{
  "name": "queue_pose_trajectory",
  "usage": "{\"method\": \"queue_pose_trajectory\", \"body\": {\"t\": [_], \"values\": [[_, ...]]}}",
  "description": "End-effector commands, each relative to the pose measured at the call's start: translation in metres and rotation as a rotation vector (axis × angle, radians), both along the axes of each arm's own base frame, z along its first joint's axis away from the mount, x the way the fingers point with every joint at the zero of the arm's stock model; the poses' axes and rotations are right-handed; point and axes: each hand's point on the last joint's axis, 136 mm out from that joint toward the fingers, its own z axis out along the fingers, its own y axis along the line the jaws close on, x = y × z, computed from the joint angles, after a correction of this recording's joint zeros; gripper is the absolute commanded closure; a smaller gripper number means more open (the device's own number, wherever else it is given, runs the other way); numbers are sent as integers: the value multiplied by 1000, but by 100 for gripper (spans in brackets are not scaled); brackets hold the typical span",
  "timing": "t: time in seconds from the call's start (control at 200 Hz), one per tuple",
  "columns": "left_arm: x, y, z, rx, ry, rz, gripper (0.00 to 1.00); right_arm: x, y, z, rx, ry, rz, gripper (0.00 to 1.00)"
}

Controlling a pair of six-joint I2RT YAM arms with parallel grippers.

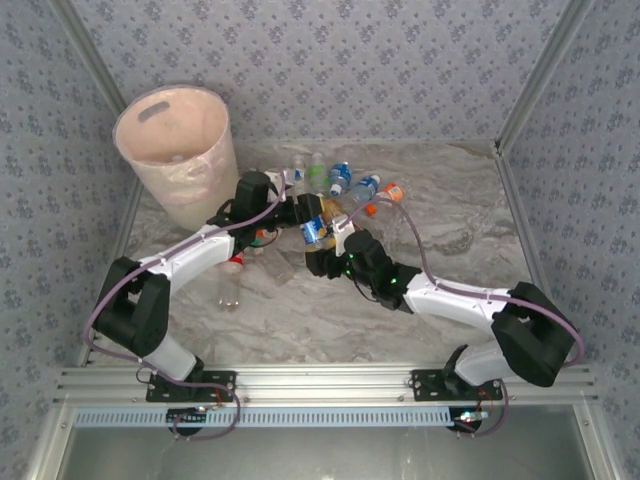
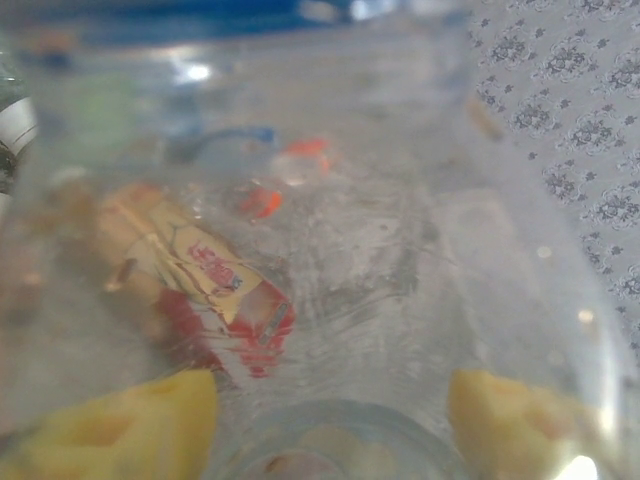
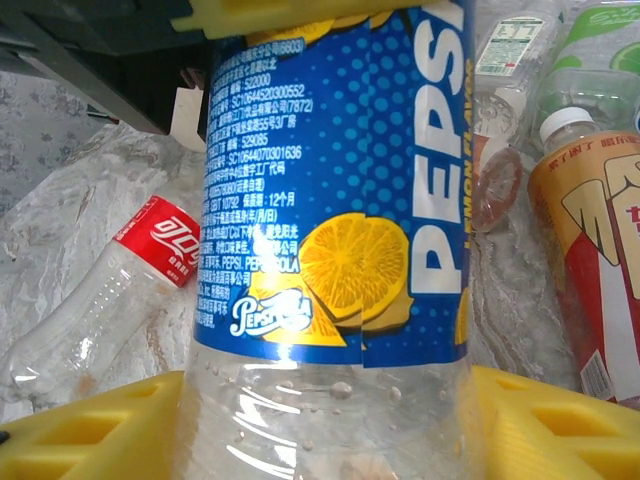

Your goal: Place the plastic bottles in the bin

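Over the centre of the tabletop (image 1: 460, 255), the left gripper (image 2: 330, 435) and right gripper (image 3: 325, 430) each bracket the Pepsi bottle (image 3: 340, 230) with part-open fingers (image 3: 90, 430); whether either grips is unclear.

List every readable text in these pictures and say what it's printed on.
"PEPSI": big white letters, sideways, on the blue-labelled bottle.
"Pepsi": small white script logo, same label.
Fine print on that label: partly readable, such as "12个月".
White Chinese logo on the red-labelled bottle: "可口".
Characters on the orange-labelled bottle: cut off at the edge.
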Motion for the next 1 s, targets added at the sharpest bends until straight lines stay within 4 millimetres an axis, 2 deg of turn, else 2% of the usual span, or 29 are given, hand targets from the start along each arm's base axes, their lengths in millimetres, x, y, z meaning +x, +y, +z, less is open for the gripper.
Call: {"method": "queue_pose_trajectory", "body": {"t": [0.0, 0.165, 0.33, 0.505, 0.7, 0.844, 0.994], "values": [[-3, -3, 22, -19, -83, -22, 43, -11, 14, 31, 84, -66, 109, 22], [1, 2, 28, -2, -111, 14, 44, -13, 8, 37, 79, -84, 128, 0], [5, 11, 32, 39, -128, 58, 45, -6, -14, 47, 73, -121, 37, 0], [9, 25, 42, 107, -172, 107, 45, 4, -50, 57, 37, -155, -123, 0], [11, 34, 54, 116, -197, 125, 45, 5, -72, 68, 59, -185, -199, 0], [18, 50, 80, 166, -265, 172, 45, 10, -94, 73, 123, -189, -281, 0], [20, 71, 128, 257, -413, 228, 45, 20, -118, 69, 146, -130, -376, 0]]}}
